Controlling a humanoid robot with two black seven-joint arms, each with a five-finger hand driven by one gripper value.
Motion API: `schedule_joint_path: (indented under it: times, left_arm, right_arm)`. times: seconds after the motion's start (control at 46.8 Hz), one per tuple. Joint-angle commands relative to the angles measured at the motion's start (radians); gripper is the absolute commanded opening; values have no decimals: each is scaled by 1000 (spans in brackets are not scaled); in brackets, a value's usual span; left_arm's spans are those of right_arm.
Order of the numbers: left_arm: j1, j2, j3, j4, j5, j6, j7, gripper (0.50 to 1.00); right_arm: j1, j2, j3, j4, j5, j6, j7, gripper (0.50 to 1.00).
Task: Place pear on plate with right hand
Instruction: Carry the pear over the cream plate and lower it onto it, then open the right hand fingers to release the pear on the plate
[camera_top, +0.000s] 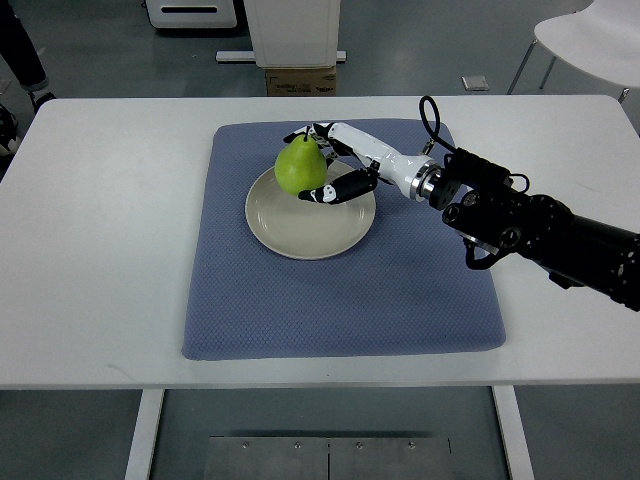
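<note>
The pear (300, 167) is yellow-green; the plate (300, 232) under it is plain cream, on a blue-grey dimpled mat (400, 290). The table (110, 250) is white, the right hand (340, 165) white and black.

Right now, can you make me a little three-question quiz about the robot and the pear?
1. True or false: the right hand has its fingers wrapped around the pear.
2. What colour is the mat under the plate? A) red B) blue-grey C) yellow
3. Fill in: the pear is over the plate's ____ edge, the one away from the robot.

Key
1. True. The fingers curl around the green pear.
2. B. The mat is blue-grey and lies on the white table.
3. Far. I cannot tell whether the pear touches the plate yet.
</note>
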Motion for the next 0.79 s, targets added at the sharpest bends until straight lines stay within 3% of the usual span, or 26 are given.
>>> schedule_joint_path:
  times: [0.0,0.364,0.599,0.706,0.77]
  left_arm:
    - [0,0,0,0,0,0,0,1000]
    - [0,0,0,0,0,0,0,1000]
    - [0,0,0,0,0,0,0,1000]
    - [0,0,0,0,0,0,0,1000]
    - [0,0,0,0,0,0,0,1000]
  right_arm:
    - [-23,0,-15,1,-1,-11,0,500]
    - [-74,0,-57,1,-1,-87,0,500]
    - [-73,0,-49,5,8,-93,0,500]
    - [-68,0,-49,11,10,-93,0,685]
    - [-66,0,-49,13,10,-91,0,842]
